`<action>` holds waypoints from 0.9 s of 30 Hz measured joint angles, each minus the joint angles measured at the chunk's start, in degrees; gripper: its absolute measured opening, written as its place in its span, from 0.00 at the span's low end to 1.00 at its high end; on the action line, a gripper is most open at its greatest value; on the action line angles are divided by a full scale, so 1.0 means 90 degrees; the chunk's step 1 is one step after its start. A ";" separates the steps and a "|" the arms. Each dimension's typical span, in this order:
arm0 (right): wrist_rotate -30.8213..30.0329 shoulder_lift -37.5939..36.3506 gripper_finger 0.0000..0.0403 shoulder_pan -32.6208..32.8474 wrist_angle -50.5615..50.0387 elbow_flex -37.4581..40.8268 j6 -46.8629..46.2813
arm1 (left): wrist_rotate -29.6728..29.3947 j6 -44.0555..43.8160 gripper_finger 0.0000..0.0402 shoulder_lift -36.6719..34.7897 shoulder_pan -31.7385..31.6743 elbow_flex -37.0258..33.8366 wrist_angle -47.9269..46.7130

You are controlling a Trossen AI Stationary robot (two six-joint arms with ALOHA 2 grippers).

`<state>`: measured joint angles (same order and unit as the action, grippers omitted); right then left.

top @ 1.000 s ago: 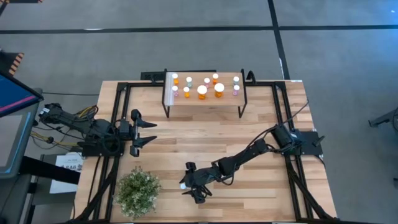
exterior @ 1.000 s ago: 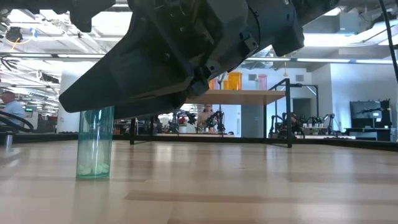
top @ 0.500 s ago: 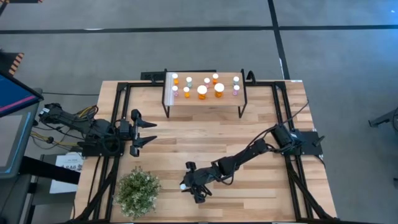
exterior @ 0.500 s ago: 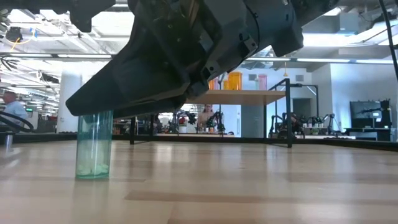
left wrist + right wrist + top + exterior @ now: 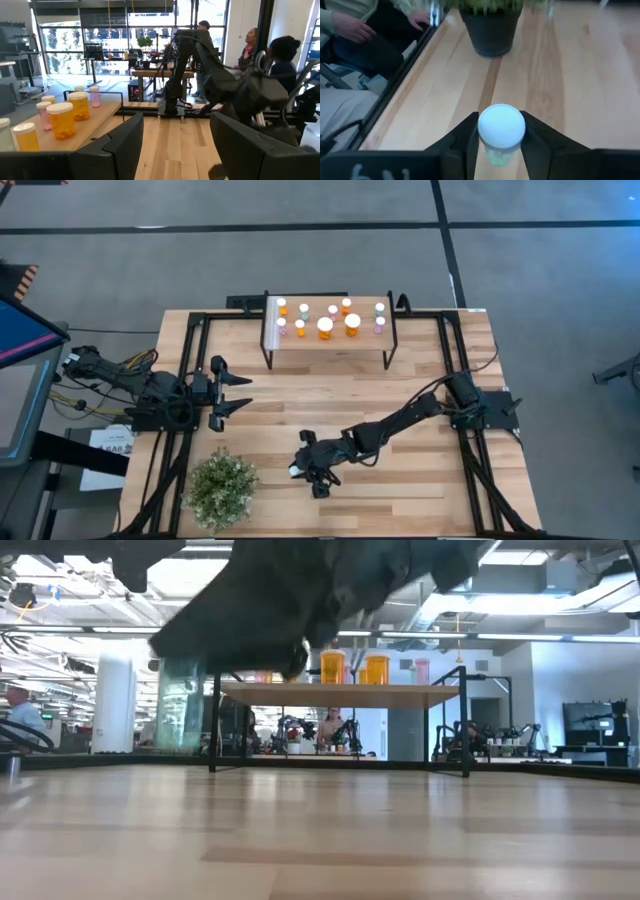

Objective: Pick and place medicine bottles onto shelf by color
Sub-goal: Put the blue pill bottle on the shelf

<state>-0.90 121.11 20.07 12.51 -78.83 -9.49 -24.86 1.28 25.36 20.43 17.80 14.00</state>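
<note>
Lifted off the table since a second ago, the pale green bottle [image 5: 501, 127] sits pinched in my right claw [image 5: 306, 470], lower centre, bound for the shelf [image 5: 330, 340]; my left claw [image 5: 236, 392] waits open, mid-left.

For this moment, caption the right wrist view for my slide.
Right gripper clamps a white-capped pale green medicine bottle above the tabletop, potted plant ahead.

Robotics lab, open hall with more robot arms [image 5: 182, 65] on benches, big windows [image 5: 65, 47], seated onlookers [image 5: 282, 60]
</note>
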 joint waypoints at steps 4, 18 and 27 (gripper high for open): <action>0.0006 -0.0329 0.36 -0.0045 -0.0312 -0.0002 0.0249 | 0.0000 0.0000 0.55 0.0001 0.0000 0.0001 0.0001; 0.0090 -0.1776 0.35 -0.0643 -0.1315 0.0487 0.0746 | 0.0000 -0.0027 0.55 -0.0001 0.0000 0.0002 -0.0003; 0.0087 -0.3473 0.35 -0.1660 -0.1395 0.1734 0.0786 | 0.0000 -0.0021 0.55 -0.0001 0.0000 0.0002 -0.0005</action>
<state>-0.12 89.85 5.13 -0.04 -63.22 -2.42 -24.86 1.09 25.35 20.43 17.82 13.96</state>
